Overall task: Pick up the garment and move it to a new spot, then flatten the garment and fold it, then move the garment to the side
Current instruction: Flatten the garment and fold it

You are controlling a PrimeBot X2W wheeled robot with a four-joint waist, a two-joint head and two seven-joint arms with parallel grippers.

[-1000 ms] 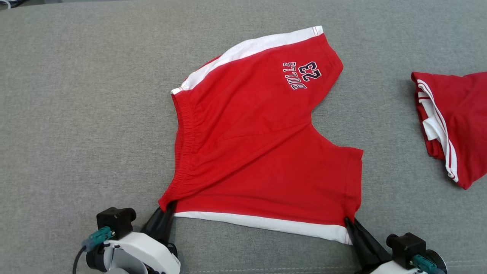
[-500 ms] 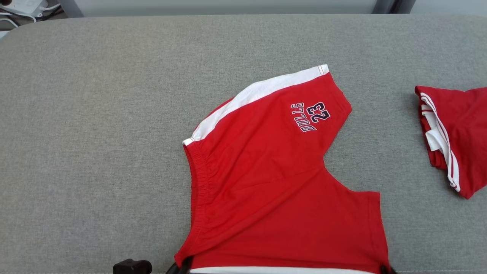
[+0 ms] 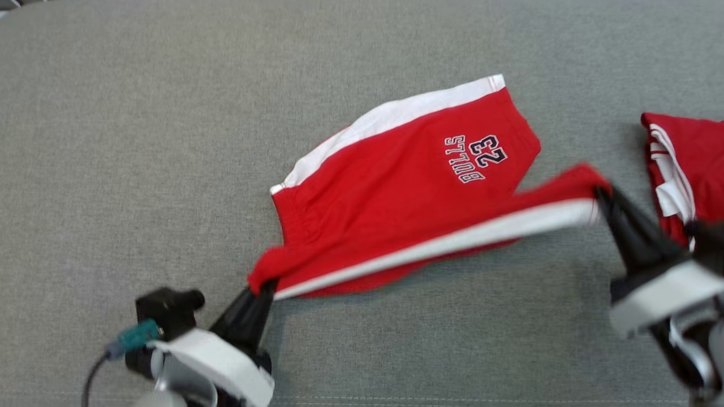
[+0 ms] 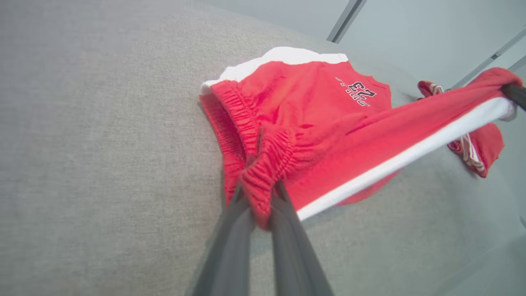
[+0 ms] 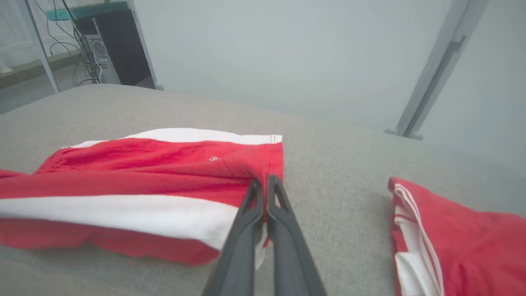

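While the red shorts (image 3: 396,181) hang half-lifted over the worktop (image 3: 141,141), my left jaws clamp the waistband (image 4: 263,164). My right jaws clamp the hem (image 5: 213,224).

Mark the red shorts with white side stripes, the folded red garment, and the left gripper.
red shorts (image 3: 396,175): head view, flat red panel.
folded red garment (image 3: 704,141): head view, top layer.
left gripper (image 4: 263,197): left wrist view, between fingertips.

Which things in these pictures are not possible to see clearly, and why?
- Head view: the right gripper and the hem of the shorts it holds are blurred.
- Head view: the other red garment is cut by the right edge and partly covered by that gripper.
- Left wrist view: the tips of the left gripper are buried in the bunched waistband.
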